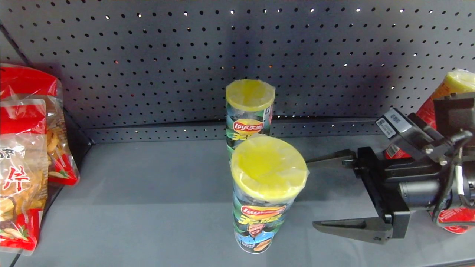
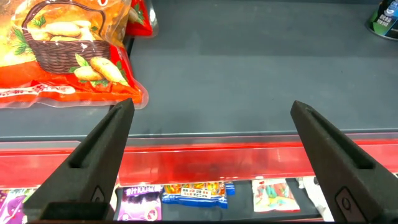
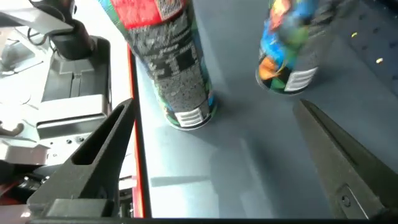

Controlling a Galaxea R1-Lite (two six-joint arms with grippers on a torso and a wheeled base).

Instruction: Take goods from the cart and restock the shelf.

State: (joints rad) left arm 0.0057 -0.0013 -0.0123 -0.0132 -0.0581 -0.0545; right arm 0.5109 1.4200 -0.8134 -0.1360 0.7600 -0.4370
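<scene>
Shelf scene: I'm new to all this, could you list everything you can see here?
Shelf: one, grey, across the scene.
Pegboard back: one, dark grey, behind the shelf.
Chip cans: two, green labels with yellow lids, mid-shelf, one behind the other.
Red can: at least one, yellow lid, far right end, tilted.
Snack bags: at least two, red and clear, left end.
Small packets: several, mixed colours, on the level below.
Right gripper: one, black, open, right of the chip cans.
Left gripper: one, black, open, at the front edge near the bags.

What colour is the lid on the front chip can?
The lid is yellow; the head view shows it best.
</scene>
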